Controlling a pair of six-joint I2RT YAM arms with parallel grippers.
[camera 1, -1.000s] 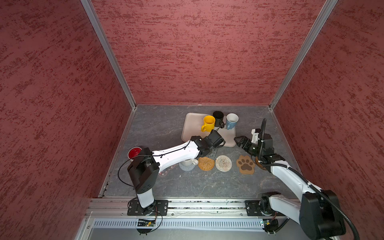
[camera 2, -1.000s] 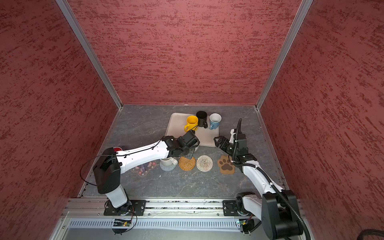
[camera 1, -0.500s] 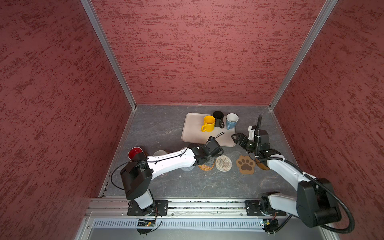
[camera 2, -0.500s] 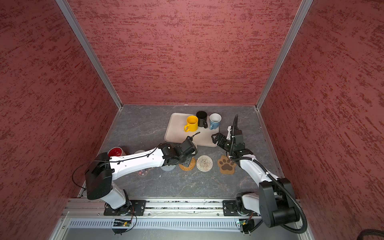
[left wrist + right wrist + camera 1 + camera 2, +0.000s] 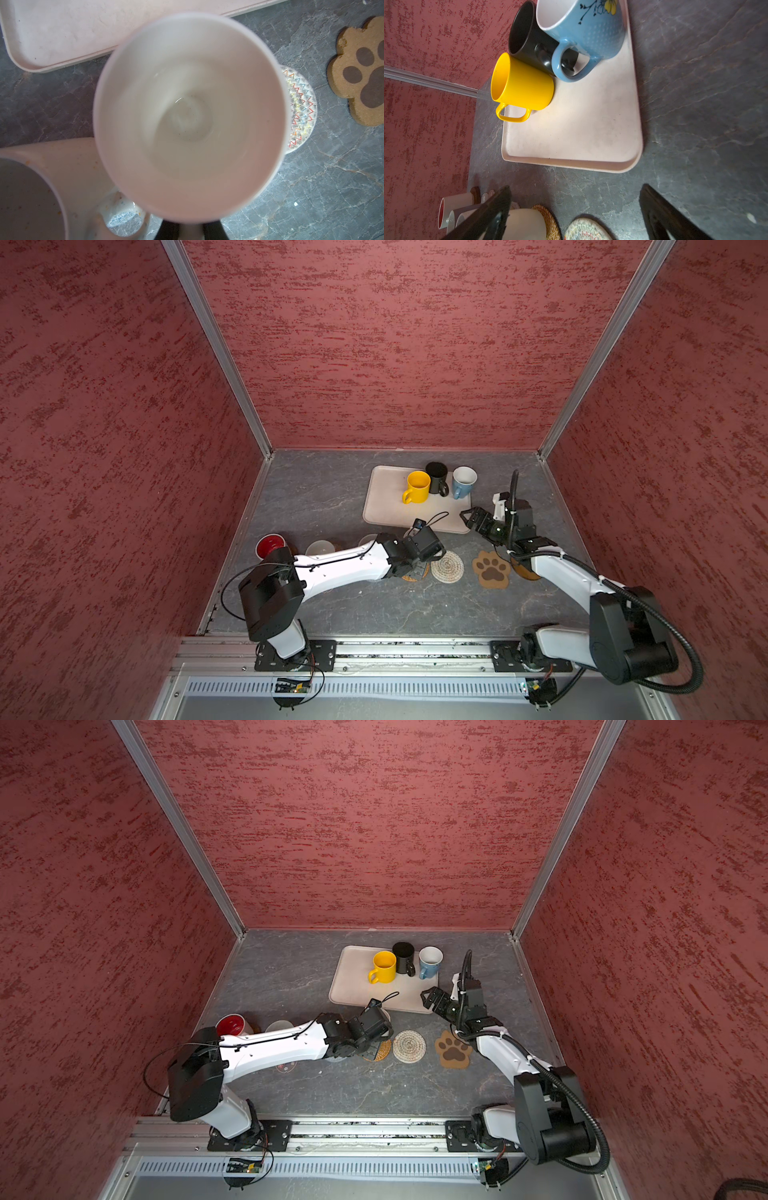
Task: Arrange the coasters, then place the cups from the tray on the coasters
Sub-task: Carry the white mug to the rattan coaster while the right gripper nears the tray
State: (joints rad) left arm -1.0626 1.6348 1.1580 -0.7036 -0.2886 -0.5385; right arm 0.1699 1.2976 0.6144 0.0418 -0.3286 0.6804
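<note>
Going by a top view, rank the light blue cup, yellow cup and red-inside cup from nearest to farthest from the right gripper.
From the right gripper, open beside the tray:
1. light blue cup, at the tray's far right corner.
2. yellow cup, on the tray, farther left.
3. red-inside cup, off the tray, far left.

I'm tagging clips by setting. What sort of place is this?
Probably a robot test cell: red textured walls box in a grey tabletop, and two arms mount on an aluminium rail.

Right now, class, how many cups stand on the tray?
3. The yellow cup, the black cup and the light blue cup stand together at the far end of the tray; the rest shows bare, so none seems hidden.
</note>
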